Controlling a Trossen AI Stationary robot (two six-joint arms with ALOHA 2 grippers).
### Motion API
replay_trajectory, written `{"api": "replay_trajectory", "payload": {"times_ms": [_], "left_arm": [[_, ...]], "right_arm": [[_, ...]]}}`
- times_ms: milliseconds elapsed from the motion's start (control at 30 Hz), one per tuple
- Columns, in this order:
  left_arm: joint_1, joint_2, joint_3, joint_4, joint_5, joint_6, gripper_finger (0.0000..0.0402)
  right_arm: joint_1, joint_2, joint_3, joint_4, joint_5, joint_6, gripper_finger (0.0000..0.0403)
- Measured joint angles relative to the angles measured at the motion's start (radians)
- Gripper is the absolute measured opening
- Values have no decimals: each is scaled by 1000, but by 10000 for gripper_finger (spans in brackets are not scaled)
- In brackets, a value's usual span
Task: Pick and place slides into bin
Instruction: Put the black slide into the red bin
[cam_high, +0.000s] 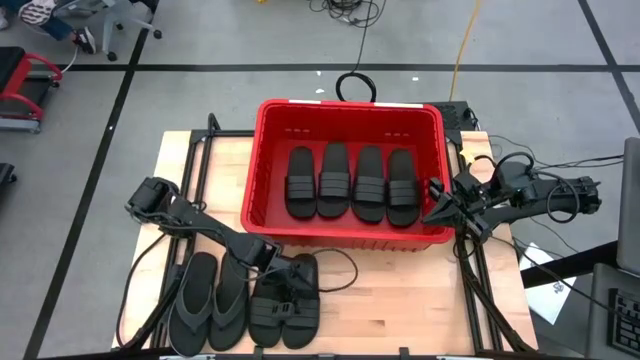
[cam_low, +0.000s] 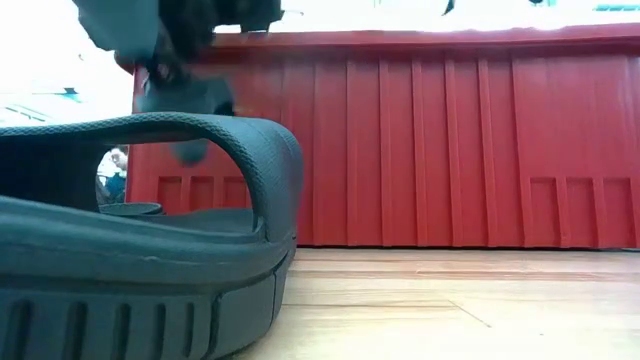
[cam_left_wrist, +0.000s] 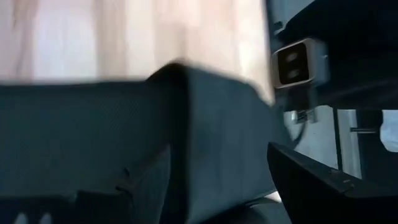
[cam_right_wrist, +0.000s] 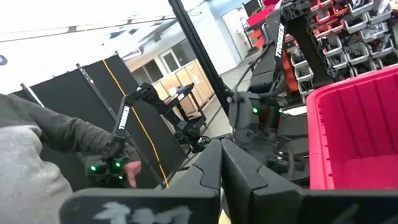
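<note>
High view puts the left end effector (cam_high: 283, 272) low over the slide pair (cam_high: 285, 300) at the desk's (cam_high: 400, 310) near edge, with the flip-flops (cam_high: 208, 300) just beside them on the left. Its fingers are spread, not clamped on a band; the arm covers them from above, and the left wrist view is filled by dark rubber. These two slides touch each other, so a grab on one band could drag its neighbour along, or nudge the flip-flops. A shallow pinch on the soft band might slip once lifted. Farther back, the bin (cam_high: 262, 160) holds four slides (cam_high: 350, 182) in a row across its floor; a lifted slide carried low could catch the bin's near wall. The right end effector (cam_high: 437, 203), fingers pressed together with nothing between them, waits at the bin's right rim.
</note>
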Motion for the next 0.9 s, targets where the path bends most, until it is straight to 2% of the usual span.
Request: {"api": "replay_trajectory", "payload": {"times_ms": [133,233,333,433,633,767,900], "left_arm": [[6,0,-74,26,14,-54,270],[7,0,-126,115,51,-100,263],[7,0,-151,184,61,-133,240],[6,0,-143,215,72,-127,194],[8,1,-65,198,92,-4,26],[2,-1,38,109,142,29,13],[-19,0,179,-107,188,122,3]], "right_arm": [[0,0,0,0,10,11,0],[0,0,0,0,10,10,0],[0,0,0,0,10,-27,0],[0,0,0,0,17,-68,0],[0,1,0,-12,78,-82,0],[0,1,0,-29,108,-112,0],[0,2,0,-40,126,-114,0]]}}
